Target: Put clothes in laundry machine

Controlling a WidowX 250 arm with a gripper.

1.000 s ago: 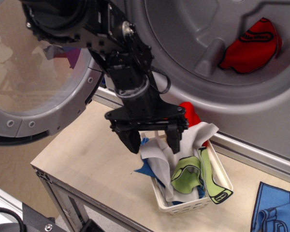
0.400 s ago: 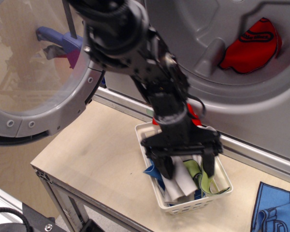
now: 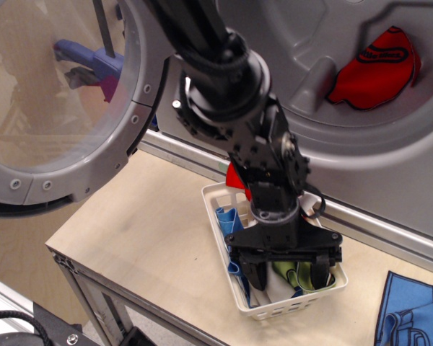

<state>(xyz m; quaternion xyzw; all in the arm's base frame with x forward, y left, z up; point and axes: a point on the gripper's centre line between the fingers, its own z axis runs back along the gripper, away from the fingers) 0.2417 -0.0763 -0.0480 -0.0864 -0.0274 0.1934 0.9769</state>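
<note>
The grey laundry machine fills the back, its drum mouth open, its round windowed door swung out at left. A red cloth with black trim lies inside the drum. My black gripper reaches down into the white slatted basket, its open fingers pushed among the clothes there. Lime green cloth, blue cloth and white-grey cloth show around it; a bit of bright red cloth peeks behind the arm. I cannot see anything held.
Blue cloth pieces lie on the wooden table at the far right edge. The table's front edge runs close below the basket. A purple object shows through the door window.
The gripper moved right and down, from above the basket's left side into the basket. The clothes pile is pressed lower and the white-grey cloth is mostly covered by the arm.
</note>
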